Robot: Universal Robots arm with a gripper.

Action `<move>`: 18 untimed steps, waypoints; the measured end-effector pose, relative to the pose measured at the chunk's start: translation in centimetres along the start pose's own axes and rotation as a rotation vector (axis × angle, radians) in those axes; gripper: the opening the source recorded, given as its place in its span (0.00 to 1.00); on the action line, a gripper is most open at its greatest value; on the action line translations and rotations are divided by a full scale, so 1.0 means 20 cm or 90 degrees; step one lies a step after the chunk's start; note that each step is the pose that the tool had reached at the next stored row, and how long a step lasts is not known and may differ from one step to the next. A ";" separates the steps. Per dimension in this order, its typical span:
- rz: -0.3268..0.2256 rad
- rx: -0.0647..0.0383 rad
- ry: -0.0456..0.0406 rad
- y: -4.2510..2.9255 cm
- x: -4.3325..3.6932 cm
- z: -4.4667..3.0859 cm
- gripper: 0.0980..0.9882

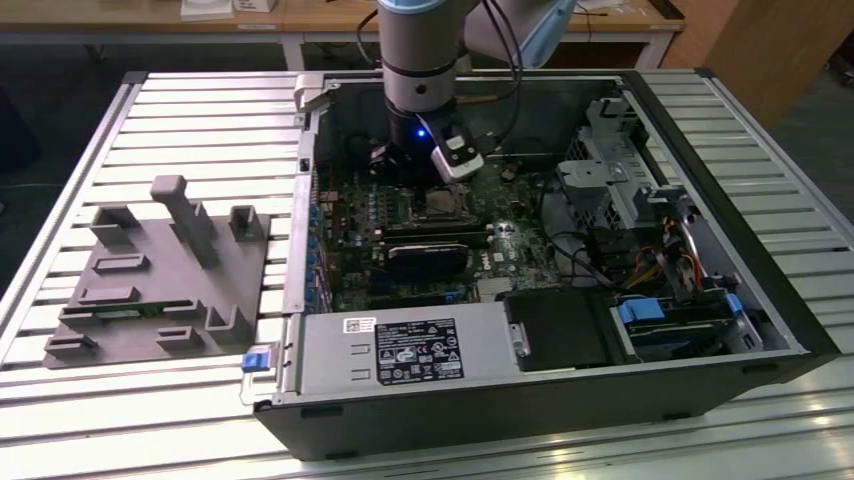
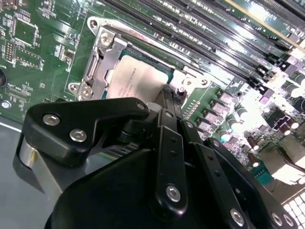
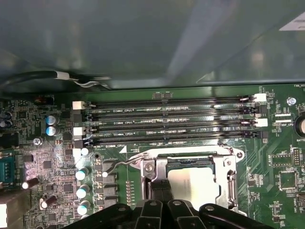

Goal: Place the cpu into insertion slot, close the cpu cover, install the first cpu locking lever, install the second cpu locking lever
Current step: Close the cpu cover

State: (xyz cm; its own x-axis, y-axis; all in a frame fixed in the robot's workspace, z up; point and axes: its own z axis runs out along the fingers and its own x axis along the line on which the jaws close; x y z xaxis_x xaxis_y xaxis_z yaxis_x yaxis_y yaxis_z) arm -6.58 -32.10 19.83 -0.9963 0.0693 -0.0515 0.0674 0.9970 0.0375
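Second wrist view: can see the cpu (image 2: 136,78) lying flat in the insertion slot (image 2: 145,55), with the cpu cover (image 2: 95,64) down around it and the pale top peeking through the window. Also seeing the gripper (image 2: 167,98) pinched closed, black fingertips pressed together right at the cover's edge, nothing visible between them. Can't tell if touching metal or hovering just above. Over in the first wrist view, spotted a thin wire lever (image 3: 125,162) sticking out beside the socket, near the long black memory slots (image 3: 167,119). Exterior view: got the arm (image 1: 420,60) reaching down into an open computer case (image 1: 534,400) on a slatted table (image 1: 747,130), grey fixture (image 1: 160,270) off on the exterior view's left.
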 end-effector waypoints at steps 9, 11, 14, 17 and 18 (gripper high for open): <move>0.000 0.000 0.0000 0.001 -0.002 -0.018 0.01; 0.000 0.000 0.0000 0.001 -0.003 -0.029 0.01; 0.000 0.000 0.0000 0.002 -0.004 -0.050 0.01; 0.000 0.000 0.0000 0.003 -0.005 -0.080 0.01; 0.000 0.000 0.0000 0.003 -0.006 -0.090 0.01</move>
State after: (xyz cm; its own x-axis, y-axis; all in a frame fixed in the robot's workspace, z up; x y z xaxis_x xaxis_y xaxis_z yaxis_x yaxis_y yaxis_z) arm -6.56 -32.10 21.63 -0.9963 0.0692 -0.0514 0.0673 0.9970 0.0373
